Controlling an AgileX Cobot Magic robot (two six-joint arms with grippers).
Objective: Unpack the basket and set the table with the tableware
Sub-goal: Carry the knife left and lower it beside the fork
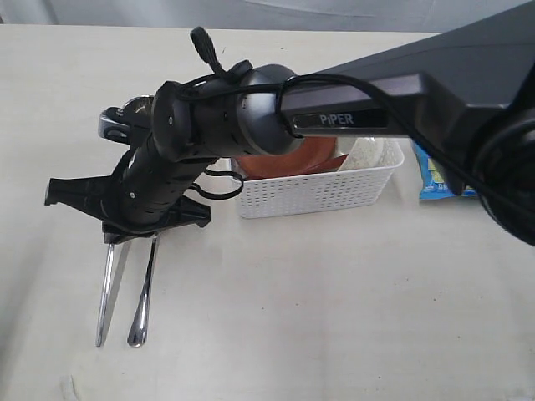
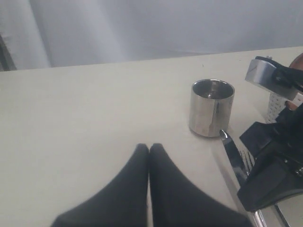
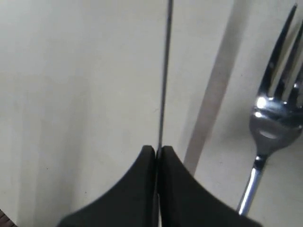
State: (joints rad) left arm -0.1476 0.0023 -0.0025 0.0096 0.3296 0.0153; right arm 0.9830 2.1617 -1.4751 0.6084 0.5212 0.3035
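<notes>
Pale cream tabletop (image 1: pixel 351 317), with a grey curtain behind it in the left wrist view. Toward the left of the exterior view, knife (image 1: pixel 107 294) and fork (image 1: pixel 145 292) side by side, nearly parallel, just apart. Long axes running from the near edge of that view up toward the steel cup (image 2: pixel 211 108): handle ends nearest the camera, knife tip and fork tines pointing at the cup, knife tip just short of its base. Cup upright, mouth open to the top.

Right gripper (image 3: pixel 157 150) over the blade end of the cutlery, its arm reaching across from the right. Jaws clenched on the knife, blade seen edge-on as a thin dark line leading straight out from between them; fork just beside, untouched.

Left gripper (image 2: pixel 149 147) held well above bare tabletop, well apart from the cup, jaws pressed together with nothing between them.

Basket (image 1: pixel 318 194) right of the cutlery, near the middle, long axis across the exterior view. Inside it, reddish-brown plate (image 1: pixel 322 154) and white bowl (image 1: pixel 365 154), both partly hidden by the arm. Blue bag (image 1: pixel 435 180) on the tabletop just beyond the basket's right end.
</notes>
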